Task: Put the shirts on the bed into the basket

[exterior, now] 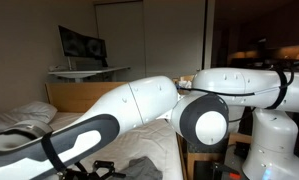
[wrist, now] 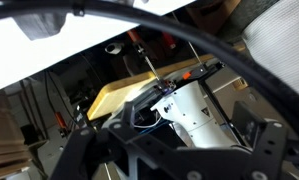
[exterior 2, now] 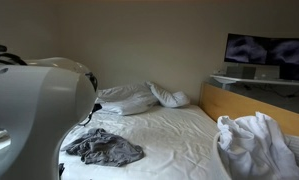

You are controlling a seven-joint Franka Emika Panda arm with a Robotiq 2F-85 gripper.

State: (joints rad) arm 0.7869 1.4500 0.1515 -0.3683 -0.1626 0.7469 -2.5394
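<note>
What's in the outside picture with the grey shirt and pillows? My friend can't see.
A dark grey shirt lies crumpled on the bed, white pillows behind it. White cloth is heaped lower right; the robot arm fills the left.

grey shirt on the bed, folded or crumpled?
Crumpled: the grey shirt lies in a loose, wrinkled heap on the bed sheet, no neat folds.

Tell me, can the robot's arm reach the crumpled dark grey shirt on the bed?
Probably yes. The crumpled dark grey cloth shirt lies uncovered on the white bed sheet, close to the big white robot arm.
</note>
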